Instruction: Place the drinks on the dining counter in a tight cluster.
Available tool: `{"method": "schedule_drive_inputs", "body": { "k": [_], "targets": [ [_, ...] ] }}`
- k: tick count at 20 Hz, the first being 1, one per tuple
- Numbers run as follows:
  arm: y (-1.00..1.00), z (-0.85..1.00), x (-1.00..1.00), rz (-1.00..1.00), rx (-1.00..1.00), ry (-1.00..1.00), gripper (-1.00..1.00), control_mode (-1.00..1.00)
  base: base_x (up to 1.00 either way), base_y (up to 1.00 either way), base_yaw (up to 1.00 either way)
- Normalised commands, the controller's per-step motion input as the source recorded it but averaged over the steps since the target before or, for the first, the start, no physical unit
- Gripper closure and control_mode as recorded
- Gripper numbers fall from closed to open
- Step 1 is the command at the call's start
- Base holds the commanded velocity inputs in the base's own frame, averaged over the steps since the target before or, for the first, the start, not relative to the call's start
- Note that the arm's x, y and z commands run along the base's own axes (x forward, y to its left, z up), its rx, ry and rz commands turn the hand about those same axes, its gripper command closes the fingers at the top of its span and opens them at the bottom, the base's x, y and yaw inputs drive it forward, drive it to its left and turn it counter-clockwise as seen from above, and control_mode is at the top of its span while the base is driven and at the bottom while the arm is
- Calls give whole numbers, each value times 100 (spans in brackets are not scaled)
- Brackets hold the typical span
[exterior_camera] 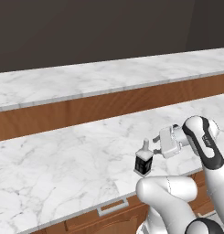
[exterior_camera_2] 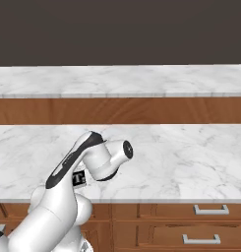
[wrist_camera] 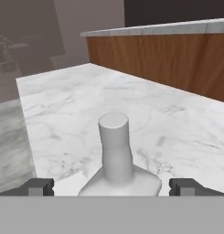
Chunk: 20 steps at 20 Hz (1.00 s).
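The table (exterior_camera: 63,155) is topped with smooth, grey-veined white marble over warm brown wood. The small bottle (exterior_camera: 143,162) has a dark body and a matt, pale grey neck.

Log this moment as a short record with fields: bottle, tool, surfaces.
bottle: small dark square bottle with a pale neck, upright near the front edge of the lower marble counter
tool: tool open, level with the bottle's neck, fingers apart on either side, not closed on it
raised counter: dining counter behind, brown wood side panel
cabinet: drawers with silver handles under the lower counter
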Motion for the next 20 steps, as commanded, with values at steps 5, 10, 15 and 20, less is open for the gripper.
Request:
{"method": "schedule_drive_inputs", "body": {
  "k": [5,10,15,20],
  "targets": [
    [8,-7,5,0,0,1,-100,-100,0,0,0],
    [5,-16,7,0,0,0,-100,-100,0,0,0],
    [4,-8,6,0,0,0,-100,-100,0,0,0],
    [0,0,11,0,0,0,-100,-100,0,0,0]
  ]
}}
